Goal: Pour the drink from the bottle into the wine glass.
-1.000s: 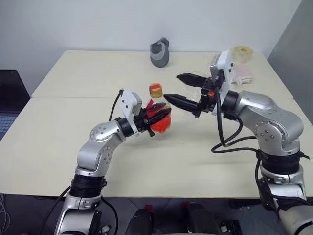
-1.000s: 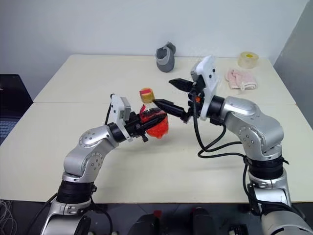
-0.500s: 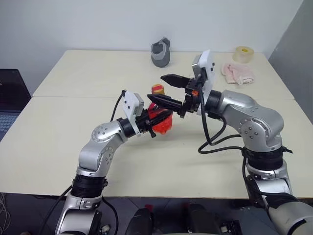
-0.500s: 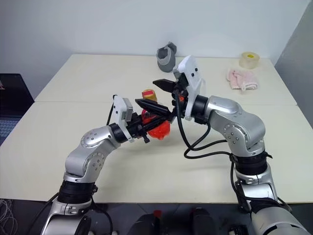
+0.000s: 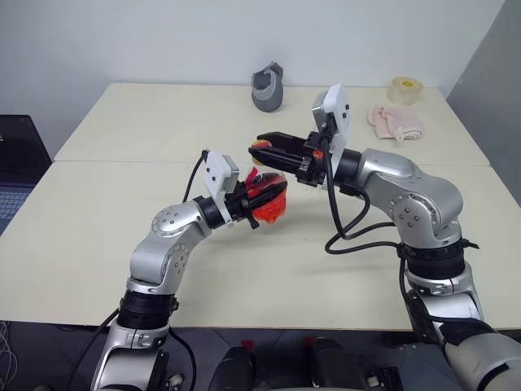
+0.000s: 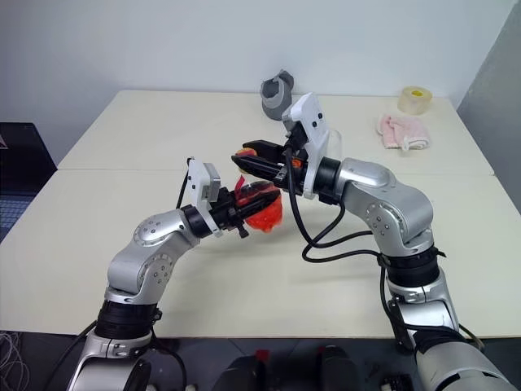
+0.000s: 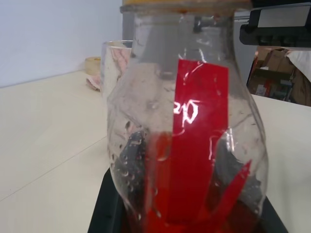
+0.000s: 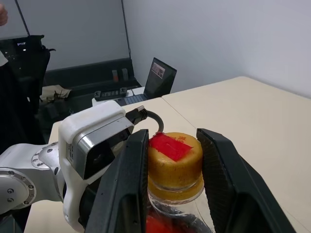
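Standing upright, bottle (image 5: 265, 198) in left jaws, cap (image 8: 175, 160) between right jaws, contact unclear.

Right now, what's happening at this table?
The left gripper holds the bottle of red drink upright by its bulb, just above the table. The right gripper has come in from the side, and its fingers now sit on either side of the yellow cap, apparently to unscrew it. The cap is on, so no pouring yet. A grey cup-like object, a tape roll and a pink cloth lie beyond.
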